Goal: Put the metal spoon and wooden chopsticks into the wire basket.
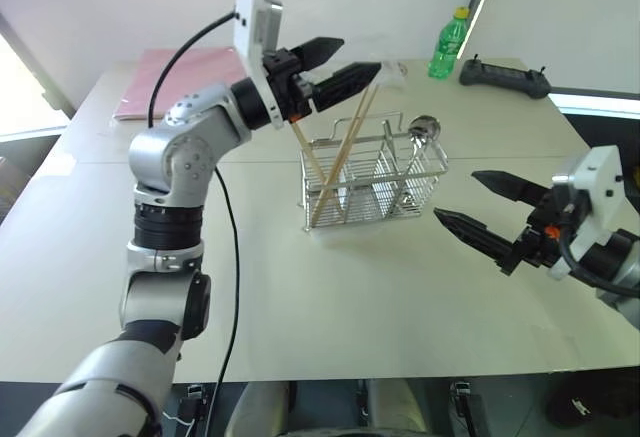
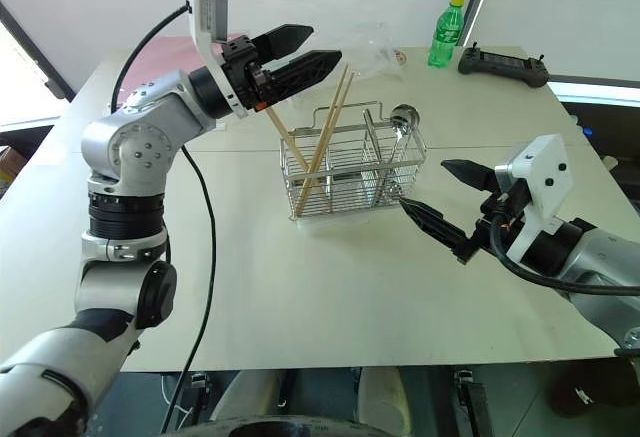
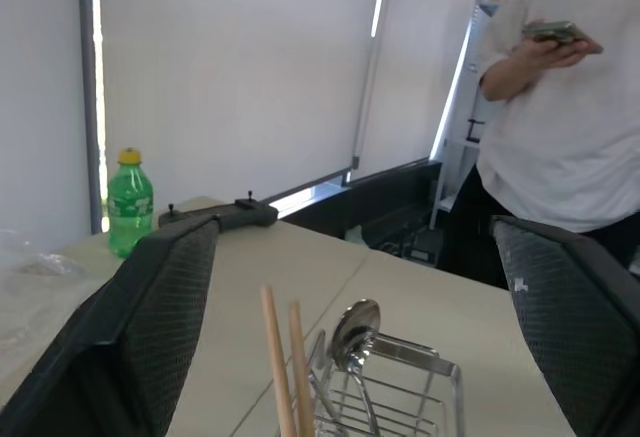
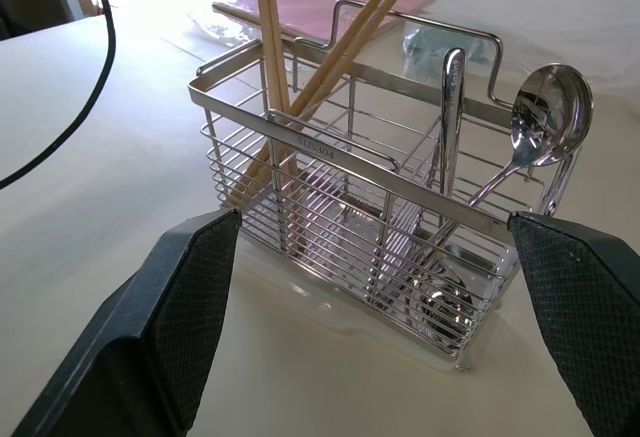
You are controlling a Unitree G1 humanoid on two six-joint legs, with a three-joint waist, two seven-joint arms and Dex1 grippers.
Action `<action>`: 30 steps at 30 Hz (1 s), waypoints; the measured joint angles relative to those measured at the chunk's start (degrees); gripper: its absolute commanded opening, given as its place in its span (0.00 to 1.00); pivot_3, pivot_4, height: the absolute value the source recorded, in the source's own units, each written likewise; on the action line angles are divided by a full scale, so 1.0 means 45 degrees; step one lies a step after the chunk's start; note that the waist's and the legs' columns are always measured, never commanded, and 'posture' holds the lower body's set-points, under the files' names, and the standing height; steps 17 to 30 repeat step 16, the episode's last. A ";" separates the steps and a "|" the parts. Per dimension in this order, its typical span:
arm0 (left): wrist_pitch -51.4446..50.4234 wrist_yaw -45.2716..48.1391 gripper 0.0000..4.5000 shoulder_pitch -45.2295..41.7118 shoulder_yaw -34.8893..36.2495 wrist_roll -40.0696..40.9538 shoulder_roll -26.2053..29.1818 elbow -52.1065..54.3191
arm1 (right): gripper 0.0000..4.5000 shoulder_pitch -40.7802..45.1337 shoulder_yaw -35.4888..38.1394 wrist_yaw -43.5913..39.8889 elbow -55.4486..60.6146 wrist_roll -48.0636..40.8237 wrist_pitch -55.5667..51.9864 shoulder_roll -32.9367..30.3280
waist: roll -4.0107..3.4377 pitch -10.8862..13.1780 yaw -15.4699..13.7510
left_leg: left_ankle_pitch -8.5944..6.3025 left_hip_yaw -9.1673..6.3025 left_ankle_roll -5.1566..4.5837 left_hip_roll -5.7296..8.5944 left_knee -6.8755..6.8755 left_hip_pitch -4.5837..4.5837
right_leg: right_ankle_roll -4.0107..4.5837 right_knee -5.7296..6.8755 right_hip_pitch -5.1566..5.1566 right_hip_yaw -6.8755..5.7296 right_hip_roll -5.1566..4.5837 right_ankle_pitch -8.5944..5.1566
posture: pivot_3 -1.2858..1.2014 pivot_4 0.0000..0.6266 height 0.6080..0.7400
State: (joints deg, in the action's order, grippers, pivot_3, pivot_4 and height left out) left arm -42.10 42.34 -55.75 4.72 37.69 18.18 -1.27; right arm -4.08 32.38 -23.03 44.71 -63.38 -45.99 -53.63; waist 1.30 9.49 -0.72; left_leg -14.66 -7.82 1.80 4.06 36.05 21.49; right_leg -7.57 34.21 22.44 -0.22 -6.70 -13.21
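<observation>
Pale table (image 1: 330, 307) by a white wall is carrying the wire basket (image 1: 372, 179) near its centre. Wooden chopsticks (image 1: 338, 162) are leaning crossed in one end section, tips sticking out above the rim. Metal spoon (image 4: 545, 117) is standing in the opposite end section, bowl up. Left gripper (image 1: 348, 65) is hovering above the chopstick tops, jaws spread, holding nothing. Right gripper (image 1: 478, 207) is hanging beside the basket, jaws wide, empty. Green bottle (image 1: 449, 44) and black controller (image 1: 505, 77) are sitting at the far edge.
</observation>
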 measured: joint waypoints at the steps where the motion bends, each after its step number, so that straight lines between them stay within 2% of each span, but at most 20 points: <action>1: -0.0040 0.0294 0.94 0.0033 -0.0045 0.0039 0.0249 0.0106 | 0.98 0.0001 0.0000 -0.0033 -0.0011 0.0012 0.0000 -0.0004 | 0.0000 0.0000 0.0007 | 0.0000 0.0001 0.0000 0.0000 -0.0002 -0.0001 | 0.0000 0.0001 0.0001 0.0000 0.0000 0.0000 | 0.52 0.24 0.86; 5: 0.0554 0.2489 0.94 0.0509 -0.0824 -0.0303 0.2144 0.0395 | 0.98 0.0010 0.0021 -0.0412 -0.0231 0.0104 0.0000 -0.0327 | -0.0012 0.0003 0.0021 | 0.0000 0.0012 0.0000 -0.0002 -0.0014 -0.0007 | 0.0046 0.0001 0.0005 0.0000 0.0000 -0.0024 | 0.52 0.24 0.86; 10: 0.4329 0.7427 0.94 0.1797 -0.2186 -0.2512 0.5972 -0.0712 | 0.98 -0.0074 0.0774 -0.1226 -0.0954 0.0504 0.0000 -0.0858 | -0.0031 0.0013 -0.0005 | -0.0001 0.0026 -0.0002 -0.0016 -0.0027 -0.0002 | 0.0108 -0.0006 0.0021 0.0002 -0.0001 -0.0047 | 0.52 0.24 0.86; 14: 0.6532 1.0208 0.94 0.2480 -0.2935 -0.3911 0.7900 -0.1833 | 0.98 -0.0103 0.0880 -0.1557 -0.1146 0.0789 0.0000 -0.0856 | -0.0035 0.0016 -0.0052 | -0.0006 0.0023 -0.0007 -0.0048 -0.0029 0.0019 | 0.0110 -0.0032 0.0022 0.0002 -0.0021 -0.0049 | 0.52 0.24 0.86; 16: 0.6875 1.0781 0.94 0.2601 -0.3052 -0.4108 0.8233 -0.2021 | 0.98 -0.0099 0.0859 -0.1598 -0.1163 0.0826 0.0001 -0.0846 | -0.0032 0.0018 -0.0079 | -0.0006 0.0006 -0.0008 -0.0046 -0.0025 0.0036 | 0.0108 -0.0044 0.0027 0.0000 -0.0025 -0.0049 | 0.52 0.24 0.86; 30: 0.6875 1.0781 0.94 0.2601 -0.3052 -0.4108 0.8233 -0.2021 | 0.98 -0.0099 0.0859 -0.1598 -0.1163 0.0826 0.0001 -0.0846 | -0.0032 0.0018 -0.0079 | -0.0006 0.0006 -0.0008 -0.0046 -0.0025 0.0036 | 0.0108 -0.0044 0.0027 0.0000 -0.0025 -0.0049 | 0.52 0.24 0.86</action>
